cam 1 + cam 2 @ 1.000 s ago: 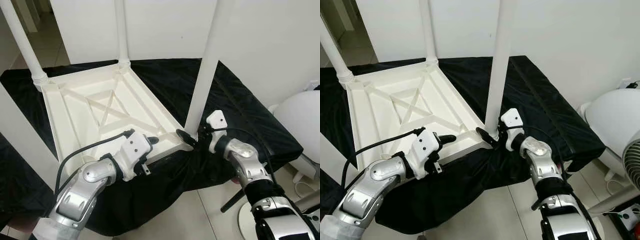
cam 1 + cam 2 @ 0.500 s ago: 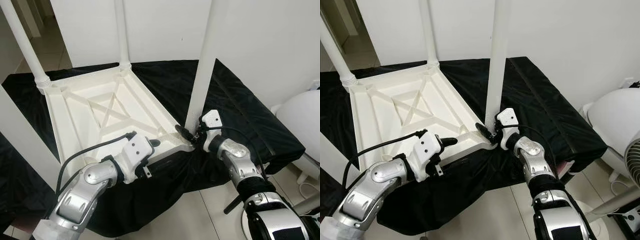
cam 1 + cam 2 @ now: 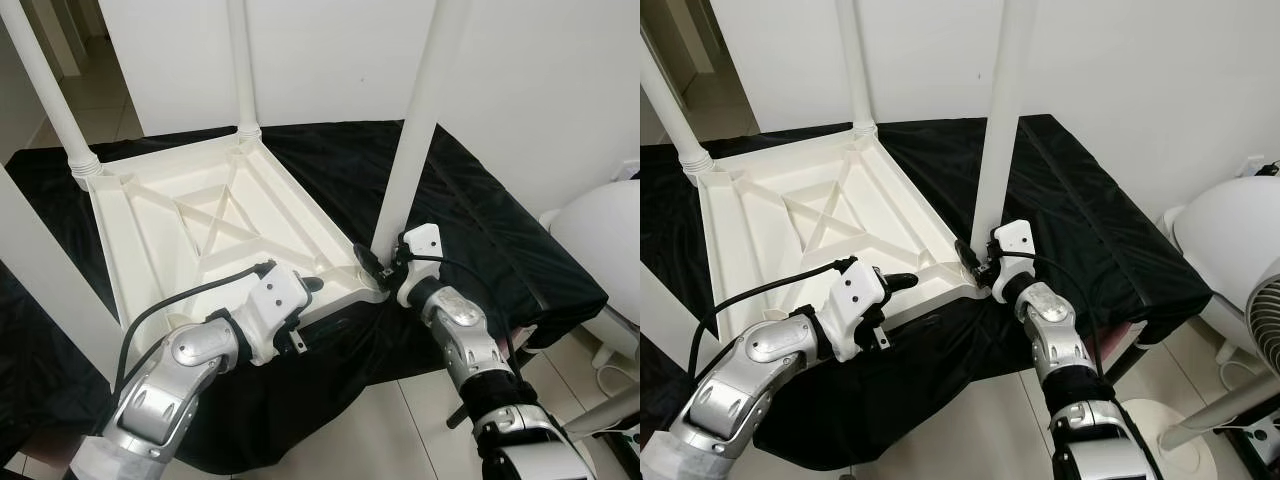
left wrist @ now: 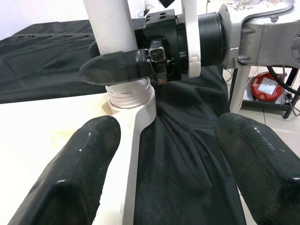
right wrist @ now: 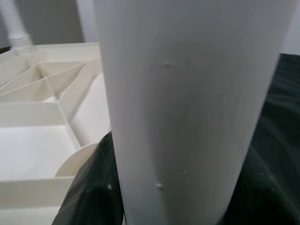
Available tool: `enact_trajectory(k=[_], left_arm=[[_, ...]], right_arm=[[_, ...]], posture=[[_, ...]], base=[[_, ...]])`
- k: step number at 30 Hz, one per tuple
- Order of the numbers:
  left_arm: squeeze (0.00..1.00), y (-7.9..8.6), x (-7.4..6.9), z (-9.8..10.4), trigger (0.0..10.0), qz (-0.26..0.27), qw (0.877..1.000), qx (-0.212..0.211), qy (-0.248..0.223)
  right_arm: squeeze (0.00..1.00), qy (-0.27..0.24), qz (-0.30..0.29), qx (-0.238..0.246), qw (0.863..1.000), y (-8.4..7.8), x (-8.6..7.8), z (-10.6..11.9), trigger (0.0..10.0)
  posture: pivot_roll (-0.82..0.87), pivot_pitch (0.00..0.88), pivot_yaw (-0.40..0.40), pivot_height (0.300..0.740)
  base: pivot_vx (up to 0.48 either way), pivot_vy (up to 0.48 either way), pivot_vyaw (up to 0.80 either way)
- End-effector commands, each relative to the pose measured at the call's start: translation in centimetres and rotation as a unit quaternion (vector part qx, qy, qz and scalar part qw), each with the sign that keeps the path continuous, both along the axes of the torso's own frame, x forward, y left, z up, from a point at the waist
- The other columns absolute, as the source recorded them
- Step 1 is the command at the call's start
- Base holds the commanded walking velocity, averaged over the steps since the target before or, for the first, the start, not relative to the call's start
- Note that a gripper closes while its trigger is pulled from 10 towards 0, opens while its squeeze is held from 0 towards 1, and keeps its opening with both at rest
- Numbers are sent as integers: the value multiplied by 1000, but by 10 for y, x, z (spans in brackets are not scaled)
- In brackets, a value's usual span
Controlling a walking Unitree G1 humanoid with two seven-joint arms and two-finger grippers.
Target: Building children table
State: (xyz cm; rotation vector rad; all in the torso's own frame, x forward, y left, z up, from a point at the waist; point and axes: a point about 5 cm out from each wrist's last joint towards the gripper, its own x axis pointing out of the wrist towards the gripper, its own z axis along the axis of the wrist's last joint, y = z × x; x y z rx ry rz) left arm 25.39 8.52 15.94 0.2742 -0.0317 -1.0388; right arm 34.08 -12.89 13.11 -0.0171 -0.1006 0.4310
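Observation:
The white table top [image 3: 200,230] lies upside down on a black cloth [image 3: 480,210]. Its near right leg [image 3: 415,130] stands upright in the corner socket [image 4: 131,96]. My right gripper [image 3: 380,268] is shut on that leg just above the socket; one black finger [image 4: 117,65] wraps its front, and the leg [image 5: 187,103] sits close before the right wrist camera. My left gripper [image 3: 303,312] is open at the top's near edge, a short way left of that corner. One of its fingers [image 4: 79,173] rests over the white rim, the other [image 4: 258,159] over the cloth.
Three more white legs stand upright: far left [image 3: 55,90], far middle [image 3: 240,65], and near left [image 3: 45,270]. A white wall backs the cloth. A round white appliance [image 3: 600,240] stands at the right on tiled floor [image 3: 400,430].
My right wrist has drawn in closer to the base of the leg. The left arm has hardly moved.

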Motion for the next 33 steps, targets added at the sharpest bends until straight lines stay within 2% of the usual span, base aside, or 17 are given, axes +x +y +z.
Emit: enact_trajectory(k=[1,2,6,8,10,12,14,15,16,17,23,24,26,27,28,30,33], left_arm=[[0,0,3,-1,10000,7,1000,3,1],[0,-2,4,-1,10000,5,1000,0,1],[0,-3,4,-1,10000,5,1000,-1,2],[0,-3,3,-1,10000,7,1000,-3,2],[0,-2,3,-1,10000,9,1000,-3,1],[0,-2,3,-1,10000,10,1000,-3,2],[0,-1,1,-1,10000,11,1000,-4,4],[0,0,1,-2,10000,11,1000,-1,4],[0,0,1,-2,10000,11,1000,-1,4],[0,2,1,-2,10000,12,1000,2,4],[0,5,2,2,10000,14,1000,2,2],[0,6,2,2,10000,15,1000,4,2],[0,6,3,1,10000,15,1000,7,0],[0,6,4,0,10000,15,1000,9,-1],[0,6,4,0,10000,15,1000,9,-1],[0,6,4,0,10000,15,1000,10,-4],[0,6,5,0,10000,15,1000,11,-7]], right_arm=[[0,22,-44,18,999,2,-2,-4,10000],[0,33,-100,42,994,13,-7,-3,10000],[0,39,-131,61,989,24,-14,-4,10000],[0,41,-150,73,985,40,-22,-4,10000],[0,44,-157,80,983,48,-26,-2,10000],[0,31,-127,88,988,57,-29,4,10000],[0,19,-119,82,989,55,-31,8,10000],[1000,20,-123,92,988,49,-31,7,10000],[1000,20,-123,92,988,49,-31,7,10000],[1000,17,-141,82,986,38,-32,7,10000],[1000,6,-128,82,988,28,-36,15,10000],[600,0,-111,74,991,24,-37,18,10000],[600,-2,-92,63,994,21,-37,19,10000],[0,-1,-72,55,996,16,-37,19,10000],[0,-1,-72,55,996,16,-37,19,10000],[0,-4,-7,10,1000,6,-36,18,10000],[0,-3,37,-18,999,-3,-32,19,10000]], posture=[[93,0,11,740],[90,0,9,740],[91,0,2,740],[94,0,-4,740],[94,0,-4,740],[97,0,0,740],[101,3,3,740],[107,8,0,740],[107,8,0,740],[110,14,-3,740],[104,32,-1,740],[99,39,-2,740],[99,42,-5,740],[96,44,-7,740],[96,44,-7,740],[87,36,-16,740],[87,38,-27,740]], base=[[0,0,0],[0,0,0],[0,0,0],[0,0,0],[0,0,0],[0,0,0],[0,0,0],[0,0,0],[0,0,0],[0,0,0],[0,0,0],[0,0,0],[0,0,0],[0,0,0],[0,0,0],[0,0,0],[0,0,0]])
